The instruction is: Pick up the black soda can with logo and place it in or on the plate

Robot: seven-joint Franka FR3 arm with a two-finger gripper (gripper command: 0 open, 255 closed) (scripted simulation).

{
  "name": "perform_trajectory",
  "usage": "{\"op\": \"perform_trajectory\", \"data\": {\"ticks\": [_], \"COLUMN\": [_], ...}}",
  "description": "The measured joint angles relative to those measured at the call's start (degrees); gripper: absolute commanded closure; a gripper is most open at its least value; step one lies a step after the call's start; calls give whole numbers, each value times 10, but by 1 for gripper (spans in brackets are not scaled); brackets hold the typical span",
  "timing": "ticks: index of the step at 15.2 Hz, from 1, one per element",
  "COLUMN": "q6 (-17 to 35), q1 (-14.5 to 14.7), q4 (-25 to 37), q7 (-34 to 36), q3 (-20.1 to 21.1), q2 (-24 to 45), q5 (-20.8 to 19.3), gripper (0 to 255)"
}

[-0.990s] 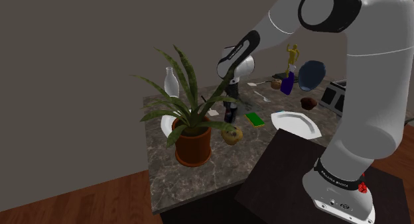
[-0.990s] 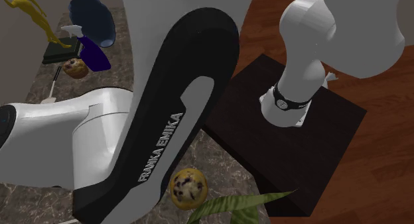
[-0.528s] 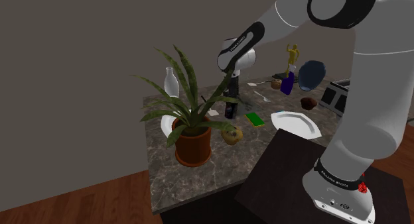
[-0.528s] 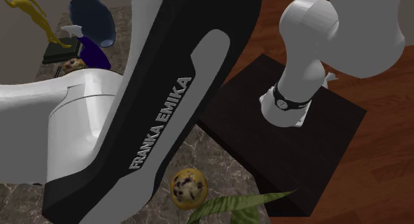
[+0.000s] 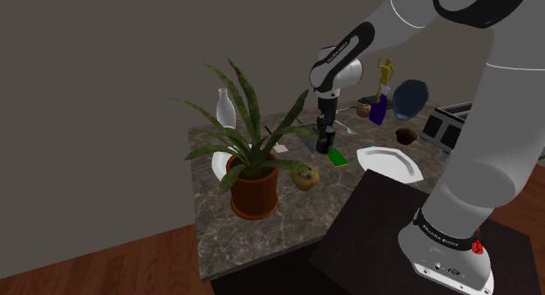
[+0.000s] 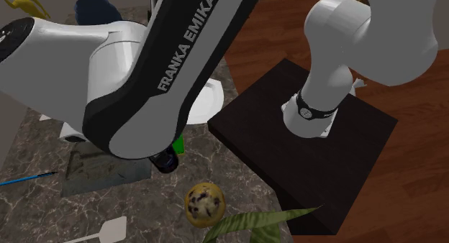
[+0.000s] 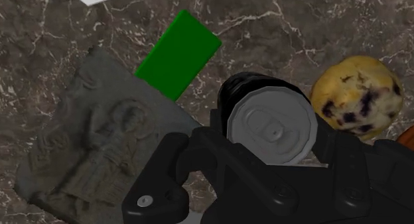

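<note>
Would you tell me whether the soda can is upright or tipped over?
Upright. The wrist view looks straight onto the grey lid of the black soda can, clasped in the hand; the shoulder view shows it vertical.

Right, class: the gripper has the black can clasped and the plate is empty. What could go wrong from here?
1. The gripper clasps the soda can near its top, so the can might slip or swing in transit.
2. The green block lies between the can and the plate; a low carry could knock it.
3. The plate sits by the counter's edge, so an off-centre release might tip the can off.
</note>
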Motion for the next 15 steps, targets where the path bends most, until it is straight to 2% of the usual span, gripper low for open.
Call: {"op": "perform_trajectory", "data": {"ticks": [7, 15], "q6": [13, 10], "q1": [-49, -111], "q4": [-75, -106], "q7": [-72, -164], "q3": [-49, -110], "q2": [-66, -109], "q5": [-37, -80], "gripper": [255, 255]}}
